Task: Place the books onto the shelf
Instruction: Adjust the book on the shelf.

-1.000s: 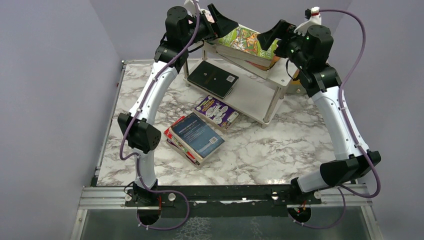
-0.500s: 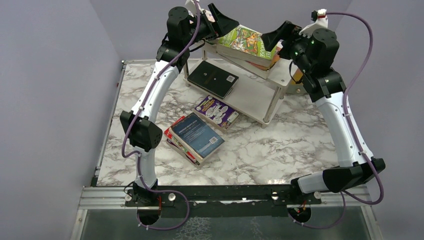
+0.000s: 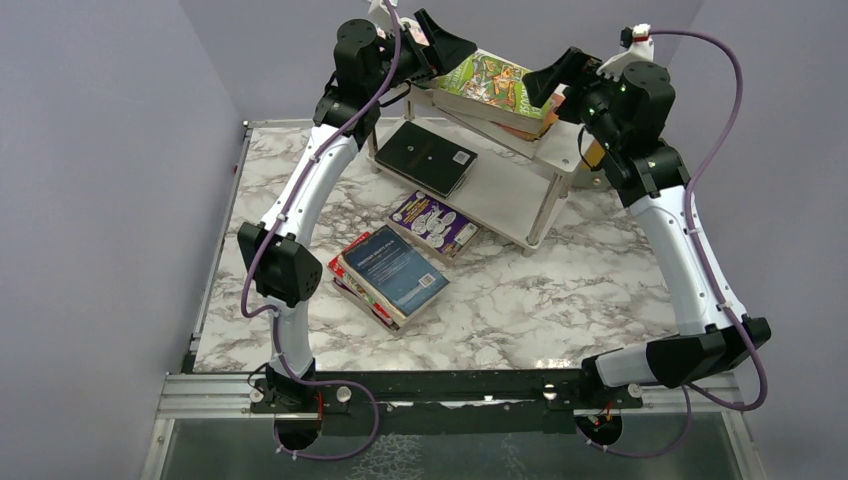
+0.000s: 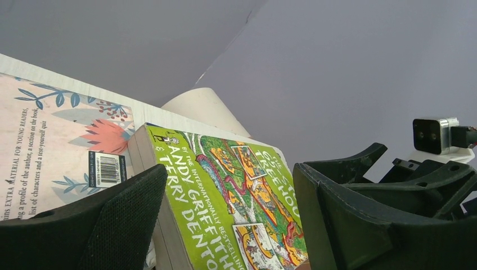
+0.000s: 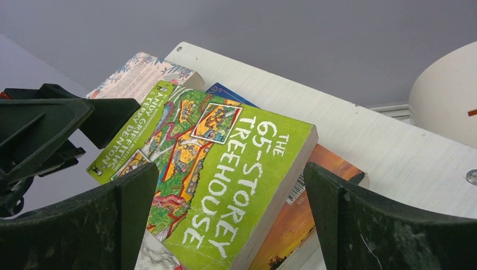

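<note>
right gripper (image 3: pixel 550 80) edged up to glossy green paperback (image 3: pixel 492 80) on pale wooden shelf (image 3: pixel 500 195); it and left gripper (image 3: pixel 443 47) gape empty. looks shelved.

The marble bench (image 3: pixel 560 300) carries the shelf (image 3: pixel 556 160) at 12 o'clock, a purple book (image 3: pixel 433 224) near centre and a blue-topped stack (image 3: pixel 392 272) at 7 o'clock of it. A black book (image 3: pixel 426 158) lies on the shelf's lower board. The upper board holds a pile topped by a green book (image 3: pixel 492 80).
</note>
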Controlling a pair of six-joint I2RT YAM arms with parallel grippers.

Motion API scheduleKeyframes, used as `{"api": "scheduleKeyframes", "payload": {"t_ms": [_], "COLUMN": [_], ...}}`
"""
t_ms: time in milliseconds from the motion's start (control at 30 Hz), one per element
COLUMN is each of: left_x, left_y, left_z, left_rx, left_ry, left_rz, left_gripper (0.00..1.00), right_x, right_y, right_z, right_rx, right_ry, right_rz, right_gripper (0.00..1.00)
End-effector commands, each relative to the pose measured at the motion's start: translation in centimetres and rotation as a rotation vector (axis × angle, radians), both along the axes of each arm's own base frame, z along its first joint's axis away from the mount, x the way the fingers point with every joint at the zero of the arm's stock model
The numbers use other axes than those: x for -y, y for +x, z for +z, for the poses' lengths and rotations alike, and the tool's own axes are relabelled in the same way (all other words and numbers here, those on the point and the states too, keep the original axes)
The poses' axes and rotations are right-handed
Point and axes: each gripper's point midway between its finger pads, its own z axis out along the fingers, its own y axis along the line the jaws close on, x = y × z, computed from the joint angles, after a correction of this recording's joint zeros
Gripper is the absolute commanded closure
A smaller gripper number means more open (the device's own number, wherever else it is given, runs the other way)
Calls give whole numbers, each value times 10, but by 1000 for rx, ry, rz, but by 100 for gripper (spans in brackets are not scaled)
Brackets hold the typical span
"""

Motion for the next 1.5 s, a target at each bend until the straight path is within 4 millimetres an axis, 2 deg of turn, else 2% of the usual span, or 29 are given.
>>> {"api": "scheduleKeyframes", "payload": {"t_ms": [0, 567, 833, 1467], "left_x": [-5, -9, 3, 27], "left_y": [-2, 1, 5, 3], "left_z": [12, 17, 6, -1], "left_rx": [24, 33, 2, -11], "left_ry": [-19, -38, -38, -71], "left_rz": [25, 54, -5, -149], "left_gripper": [23, 23, 23, 23], "right_x": [8, 9, 9, 12], "right_y": [-5, -5, -5, -3], "right_z": [13, 10, 9, 7], "right_rx": [48, 46, 45, 48], "right_ry": [2, 6, 8, 8], "right_rz": [-23, -19, -14, -29], "right_gripper": [0, 0, 0, 0]}}
